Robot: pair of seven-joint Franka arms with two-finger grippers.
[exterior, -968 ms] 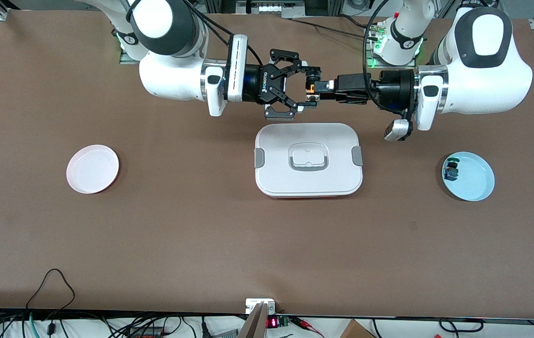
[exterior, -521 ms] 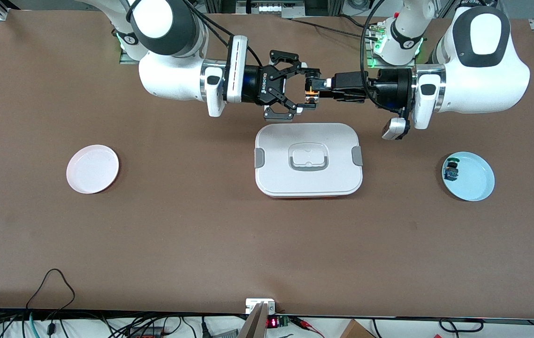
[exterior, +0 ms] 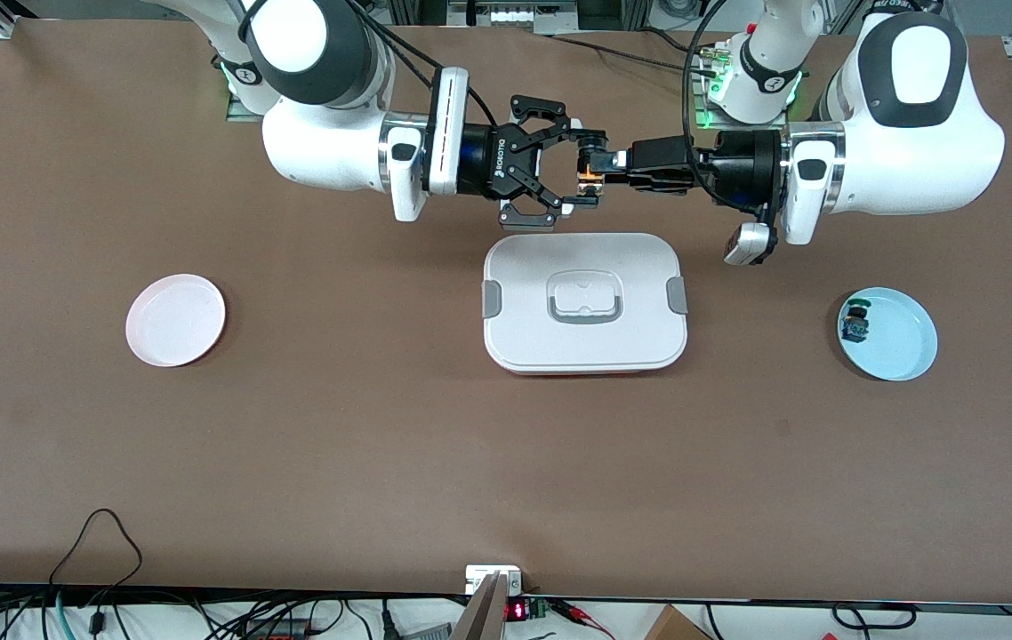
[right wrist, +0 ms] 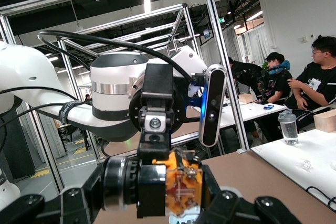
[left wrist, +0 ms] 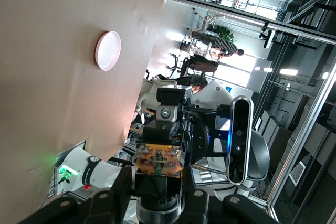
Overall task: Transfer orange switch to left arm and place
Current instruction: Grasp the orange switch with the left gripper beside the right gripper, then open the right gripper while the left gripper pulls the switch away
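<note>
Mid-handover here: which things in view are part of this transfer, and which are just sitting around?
In the job:
- orange switch, held in the air between both grippers
- right gripper, shut on it
- left gripper, shut on it
- box, the thing to avoid

Just lying about:
- pink plate
- blue plate
- green-capped switch on the blue plate

Both arms (exterior: 906, 142) are glossy white with dark grey joint caps, silver rings and black cables; black grippers, one marked ROBOTIQ.
</note>
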